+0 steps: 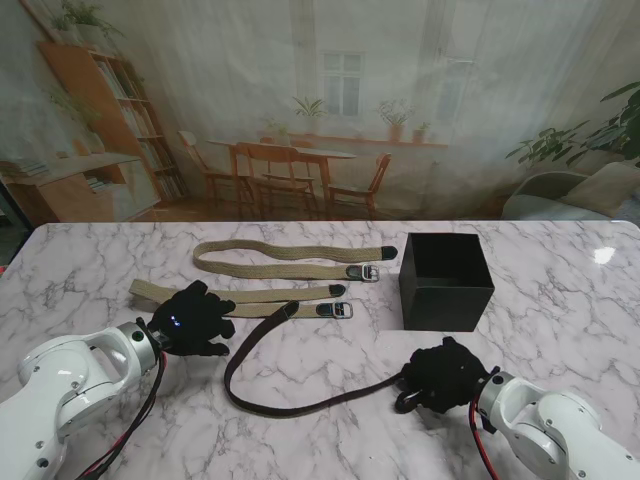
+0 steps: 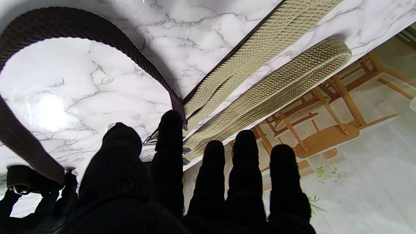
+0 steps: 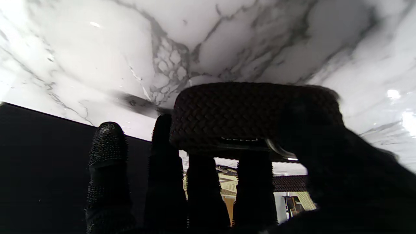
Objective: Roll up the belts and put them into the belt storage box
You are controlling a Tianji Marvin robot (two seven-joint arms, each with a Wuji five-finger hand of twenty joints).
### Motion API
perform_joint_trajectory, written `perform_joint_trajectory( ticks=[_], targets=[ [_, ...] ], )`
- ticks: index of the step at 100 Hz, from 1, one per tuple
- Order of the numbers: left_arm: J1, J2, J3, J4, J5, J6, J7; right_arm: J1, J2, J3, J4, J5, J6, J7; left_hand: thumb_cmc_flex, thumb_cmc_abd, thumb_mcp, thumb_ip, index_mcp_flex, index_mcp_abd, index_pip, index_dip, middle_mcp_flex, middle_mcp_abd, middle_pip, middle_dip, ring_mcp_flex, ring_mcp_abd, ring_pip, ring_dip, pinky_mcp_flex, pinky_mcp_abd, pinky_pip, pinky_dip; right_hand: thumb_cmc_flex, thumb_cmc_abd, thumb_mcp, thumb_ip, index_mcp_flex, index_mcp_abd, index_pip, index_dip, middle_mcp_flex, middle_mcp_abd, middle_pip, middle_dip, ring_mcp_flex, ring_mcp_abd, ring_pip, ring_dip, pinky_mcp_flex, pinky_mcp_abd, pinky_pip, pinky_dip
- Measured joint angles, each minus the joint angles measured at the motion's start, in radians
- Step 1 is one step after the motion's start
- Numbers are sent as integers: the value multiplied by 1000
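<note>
Brown belt (image 1: 262, 345) end in right robot hand (image 1: 445, 375)

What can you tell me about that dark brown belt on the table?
The brown belt is braided, woven-looking webbing, lying unrolled on the marble table in a long open curve. One end lies near the ends of the middle tan belt; the other, with a metal buckle, is held by the right hand, where it looks folded over. The left hand is open beside it.

Right hand (image 1: 443, 374) grips dark belt (image 1: 262, 350) end; box (image 1: 445, 281) beyond.
</note>
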Motion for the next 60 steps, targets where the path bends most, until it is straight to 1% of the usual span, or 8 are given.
perform_joint_trajectory(
  ticks=[10,17,23,32,42,44,51,60],
  targets=[
    [0,0,0,0,0,0,-2,4,-2,-8,17,-8,4,-50,0,0,0,0,0,0,-1,0,0,0,0,0,0,0,0,0,0,0,0,0,0,3,-26,-10,0,1,28,-2,109,-14,53,45,57,-54,11,26,3,0,15,0],
    [0,0,0,0,0,-1,-2,9,-2,-13,27,-15,4,-73,0,0,0,0,0,0,-1,0,0,0,0,0,0,0,0,0,0,0,0,0,0,10,-41,-21,0,1,34,23,221,-15,99,96,92,-67,25,45,15,-4,24,0],
    [0,0,0,0,0,-1,-1,14,-3,-18,35,-22,2,-91,0,0,0,0,0,0,-1,0,0,0,0,0,0,0,0,0,0,0,0,0,0,10,-49,-25,3,1,34,39,311,-21,120,118,120,-75,27,52,23,-43,40,0],
    [0,0,0,0,0,-1,0,26,-1,-33,71,-58,-5,-179,0,0,0,0,0,0,-2,0,0,0,0,0,0,0,0,0,0,0,0,0,0,11,-53,-33,-7,1,30,48,414,-60,130,129,186,-101,53,72,38,-108,60,7],
    [0,0,0,0,0,-1,1,38,1,-44,99,-78,-15,-235,0,0,0,0,0,0,-2,0,0,0,0,0,0,0,0,0,0,0,0,0,-3,27,-47,-32,-9,26,-118,23,486,-82,133,130,214,-112,55,82,42,-137,72,8],
    [0,0,0,0,0,-1,1,40,1,-45,100,-78,-17,-235,0,0,0,0,0,0,-2,0,0,0,0,0,0,0,0,0,0,0,0,0,-4,42,-46,-17,-10,42,-171,23,503,-87,135,132,227,-119,54,84,43,-143,75,8],
    [0,0,0,0,0,-1,1,48,3,-50,108,-74,-25,-243,0,0,0,0,0,0,-2,0,0,0,0,0,0,0,0,0,0,0,0,0,-21,63,-32,32,-109,92,-325,20,542,-91,164,152,250,-123,54,94,48,-149,80,7],
    [0,0,0,0,1,-1,2,54,3,-53,114,-61,-33,-244,0,0,0,0,0,0,-2,0,0,0,0,0,0,0,0,0,0,0,0,0,-21,71,-16,72,-309,102,-387,-4,609,-92,206,168,305,-124,54,98,56,-150,80,-3]
  ],
)
